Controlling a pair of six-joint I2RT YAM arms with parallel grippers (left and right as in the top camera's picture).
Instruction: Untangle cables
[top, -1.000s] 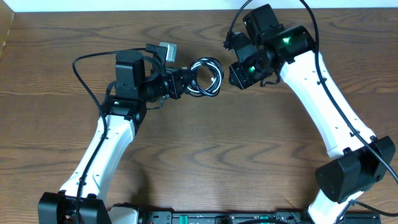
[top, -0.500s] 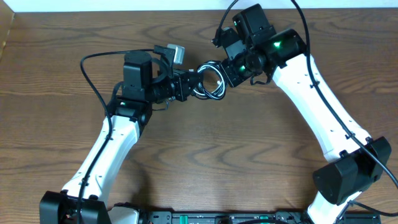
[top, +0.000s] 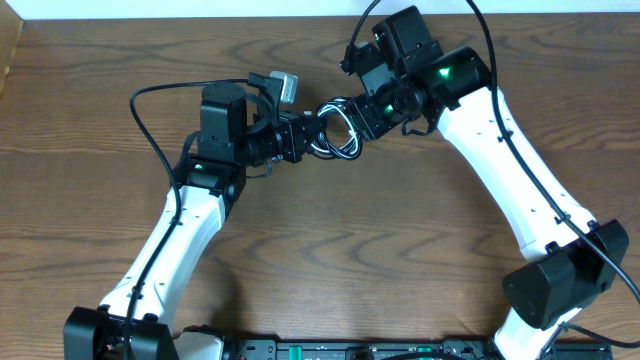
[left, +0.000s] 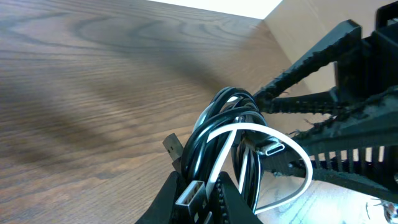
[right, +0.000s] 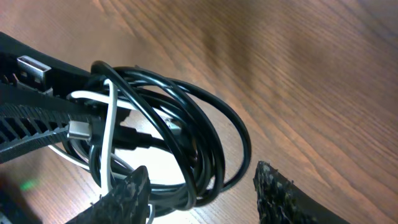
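the cables (top: 335, 130), some black and one white, are wound up in a small bundle at the far middle of the counter (top: 330, 260). the left claw (top: 302, 138) is clenched tight on the left side of the bundle. a silver plug (left: 188, 194) sticks out right by its fingers. the right claw (top: 357, 112) reaches in from the right. it is released, with its two fingers wide apart. the right loop of the bundle sits between them and is not pinched.
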